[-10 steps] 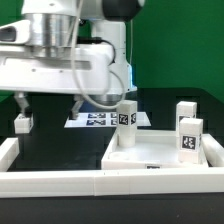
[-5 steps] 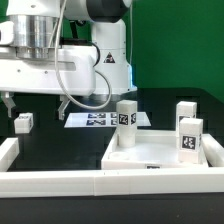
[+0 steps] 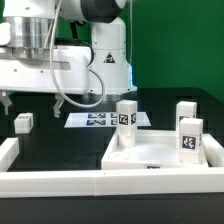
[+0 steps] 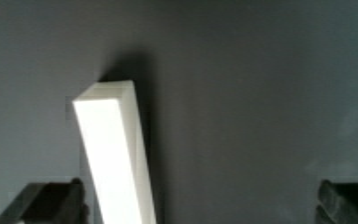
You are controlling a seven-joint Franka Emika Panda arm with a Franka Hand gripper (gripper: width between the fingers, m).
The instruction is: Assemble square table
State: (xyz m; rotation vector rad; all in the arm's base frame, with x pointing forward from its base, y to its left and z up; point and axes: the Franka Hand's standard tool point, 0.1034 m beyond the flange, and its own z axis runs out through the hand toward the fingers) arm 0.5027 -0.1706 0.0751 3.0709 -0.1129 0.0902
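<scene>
The white square tabletop (image 3: 150, 152) lies rim-up at the exterior view's right. Three white tagged legs stand on it: one (image 3: 126, 123) at its left corner, two (image 3: 186, 112) (image 3: 191, 135) along its right side. Another leg (image 3: 23, 122) lies alone on the black table at the left. My gripper (image 3: 30, 98) hangs above and slightly right of that lone leg, open and holding nothing. In the wrist view my gripper (image 4: 197, 205) is open, its dark fingertips (image 4: 51, 205) wide apart, and a long white bar (image 4: 119, 150) lies on the dark table below.
The marker board (image 3: 100, 120) lies flat behind the tabletop, near the arm's base (image 3: 110, 65). A long white rail (image 3: 60, 182) runs along the front edge, with a side piece (image 3: 8, 150) at the left. A green wall stands behind.
The arm has shifted toward the exterior view's left, closer to being over the lone leg. The jaws stay open; no part has moved.
</scene>
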